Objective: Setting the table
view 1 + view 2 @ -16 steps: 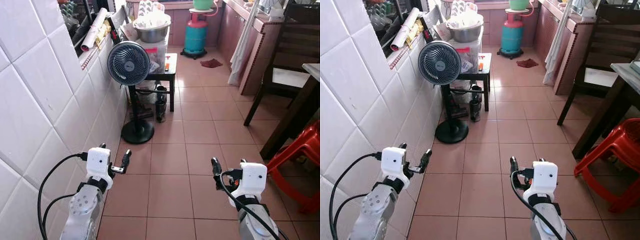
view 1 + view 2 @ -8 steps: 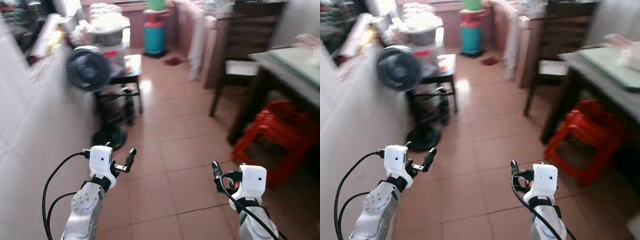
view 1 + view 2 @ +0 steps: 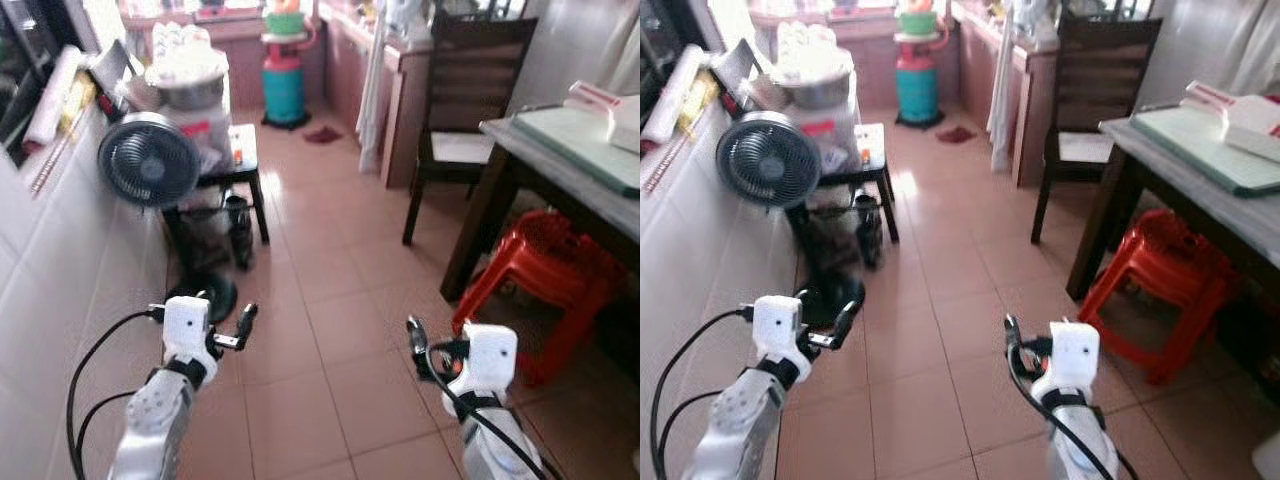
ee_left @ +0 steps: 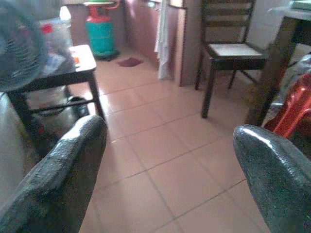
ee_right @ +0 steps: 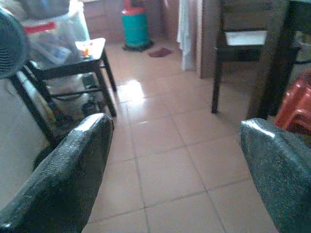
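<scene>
Table [image 3: 560, 150] ahead on the right, well apart from left hand [image 3: 222, 320] and right hand [image 3: 430, 340], both spread wide, holding nothing.

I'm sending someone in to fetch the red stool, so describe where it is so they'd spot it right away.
Look to the right side of the tiled room, at the dark-legged dining table with a green mat on top. The red plastic stool is tucked partly under its near edge, on the floor. It is bright red, unlike the dark wooden chair farther back.
</scene>
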Motion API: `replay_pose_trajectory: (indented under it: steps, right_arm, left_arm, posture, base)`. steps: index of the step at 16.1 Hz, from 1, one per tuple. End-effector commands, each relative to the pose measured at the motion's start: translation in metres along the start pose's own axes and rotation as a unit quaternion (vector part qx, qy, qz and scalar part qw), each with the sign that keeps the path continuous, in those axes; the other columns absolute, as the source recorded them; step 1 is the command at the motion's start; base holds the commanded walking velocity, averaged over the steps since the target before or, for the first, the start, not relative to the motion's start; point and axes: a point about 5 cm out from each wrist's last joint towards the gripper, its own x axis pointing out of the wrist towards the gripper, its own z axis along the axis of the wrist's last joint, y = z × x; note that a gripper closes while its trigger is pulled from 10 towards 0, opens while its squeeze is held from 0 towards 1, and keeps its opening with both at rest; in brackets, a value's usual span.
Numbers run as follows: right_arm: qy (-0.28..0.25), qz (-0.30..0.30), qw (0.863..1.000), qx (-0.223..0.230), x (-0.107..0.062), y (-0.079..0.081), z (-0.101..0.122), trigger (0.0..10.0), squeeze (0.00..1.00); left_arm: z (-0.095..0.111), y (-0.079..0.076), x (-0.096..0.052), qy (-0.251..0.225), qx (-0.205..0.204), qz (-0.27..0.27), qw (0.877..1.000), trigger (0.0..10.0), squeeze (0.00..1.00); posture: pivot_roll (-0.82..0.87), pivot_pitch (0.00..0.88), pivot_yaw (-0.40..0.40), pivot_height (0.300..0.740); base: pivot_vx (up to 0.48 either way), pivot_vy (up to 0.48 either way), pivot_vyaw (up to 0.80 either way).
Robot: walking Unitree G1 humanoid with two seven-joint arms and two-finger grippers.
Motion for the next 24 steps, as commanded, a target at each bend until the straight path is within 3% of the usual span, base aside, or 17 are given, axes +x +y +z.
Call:
replay_pose_trajectory:
  steps: [1, 15, 18, 22, 24]
  right_arm:
    - [0.003, -0.016, 1.000, -0.007, -0.002, -0.009, 0.000, 10.0, 0.00]
    - [0.013, -0.011, 1.000, -0.010, -0.005, -0.006, -0.004, 10.0, 0.00]
    - [0.012, -0.013, 1.000, -0.009, -0.005, -0.006, -0.004, 10.0, 0.00]
    - [0.014, -0.022, 1.000, -0.002, -0.006, -0.008, -0.005, 10.0, 0.00]
    - [0.016, -0.025, 1.000, 0.000, -0.006, -0.009, -0.005, 10.0, 0.00]
  left_arm:
    - [0.002, -0.009, 0.004, -0.003, -0.002, -0.015, 1.000, 10.0, 0.00]
    - [-0.001, -0.009, 0.003, 0.009, -0.001, -0.024, 1.000, 10.0, 0.00]
    - [-0.003, -0.009, 0.004, 0.018, 0.001, -0.022, 1.000, 10.0, 0.00]
    - [-0.009, -0.002, 0.005, 0.047, 0.026, 0.023, 0.998, 10.0, 0.00]
    - [-0.007, 0.001, 0.003, 0.036, 0.033, 0.026, 0.998, 10.0, 0.00]
  posture:
    - [0.04, 0.000, 0.069, 0.740]
    - [0.03, 0.000, 0.071, 0.740]
    - [0.03, 0.000, 0.076, 0.740]
    - [0.03, 0.000, 0.077, 0.740]
    - [0.03, 0.000, 0.076, 0.740]
  base:
    - [0.304, 0.000, -0.50]
    - [0.434, 0.000, -0.80]
    - [0.396, 0.000, -0.51]
    - [0.061, 0.000, -0.24]
    - [0.000, 0.000, 0.00]
